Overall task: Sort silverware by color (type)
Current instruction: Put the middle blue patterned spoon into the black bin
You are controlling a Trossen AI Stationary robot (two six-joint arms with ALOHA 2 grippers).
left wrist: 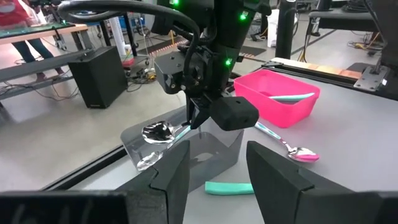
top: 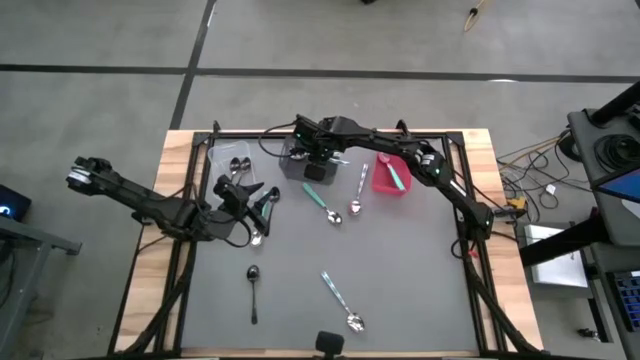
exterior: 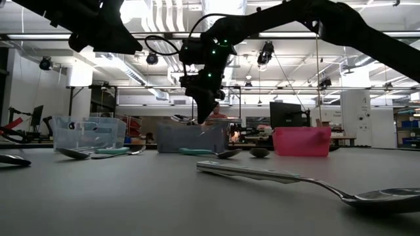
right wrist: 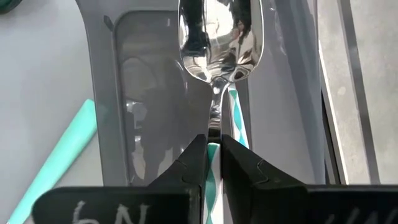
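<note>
My right gripper (right wrist: 213, 149) is shut on a spoon with a silver bowl (right wrist: 219, 37) and a teal-and-white handle, held over the dark grey bin (top: 295, 166) at the table's far middle. My left gripper (left wrist: 217, 177) stands open near the table's left, with nothing between its fingers, and faces the grey bin. Next to it lie a teal-handled spoon (top: 265, 205) and a black spoon (top: 255, 236). Other silverware lies flat on the mat: a black spoon (top: 253, 290), a striped spoon (top: 340, 300), a teal spoon (top: 322, 203) and a silver spoon (top: 357, 195). My right gripper pinches the spoon's striped handle (right wrist: 212, 163) between its two fingers. The fingers slant down from the table's right and lie along the handle. The spoon sticks out beyond the fingertips, its bowl (left wrist: 158, 132) forward over the grey bin, lifted clear of the table.
A clear bin (top: 232, 152) holding spoons stands left of the grey bin. To the grey bin's right stands a red bin (top: 390, 178) with a teal spoon (left wrist: 292, 97) inside. A teal handle (left wrist: 229, 188) lies on the mat just before the grey bin.
</note>
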